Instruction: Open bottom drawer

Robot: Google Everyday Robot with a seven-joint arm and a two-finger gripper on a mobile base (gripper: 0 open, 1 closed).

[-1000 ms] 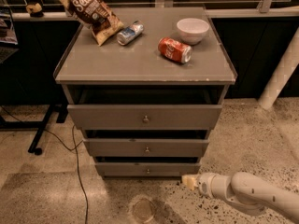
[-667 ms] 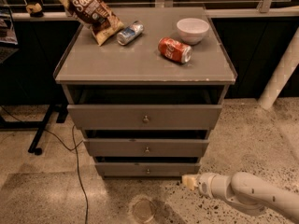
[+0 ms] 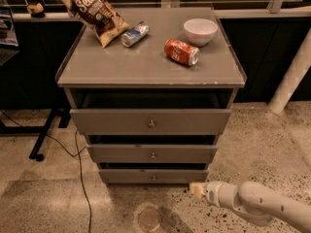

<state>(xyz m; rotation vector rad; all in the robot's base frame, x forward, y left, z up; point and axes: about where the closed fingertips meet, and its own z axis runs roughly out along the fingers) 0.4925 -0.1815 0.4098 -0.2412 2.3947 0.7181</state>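
Speckled floor (image 3: pixel 272 144) | 3 drawers (image 3: pixel 121 122), 2 cans (image 3: pixel 181 52) | gripper (image 3: pixel 196 189) near bottom drawer (image 3: pixel 131 176) right corner | jaws: cannot tell

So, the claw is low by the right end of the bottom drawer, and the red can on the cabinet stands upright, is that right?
Not quite: the camera view shows the red can lying on its side on the cabinet. The claw is indeed low by the right end of the bottom drawer.
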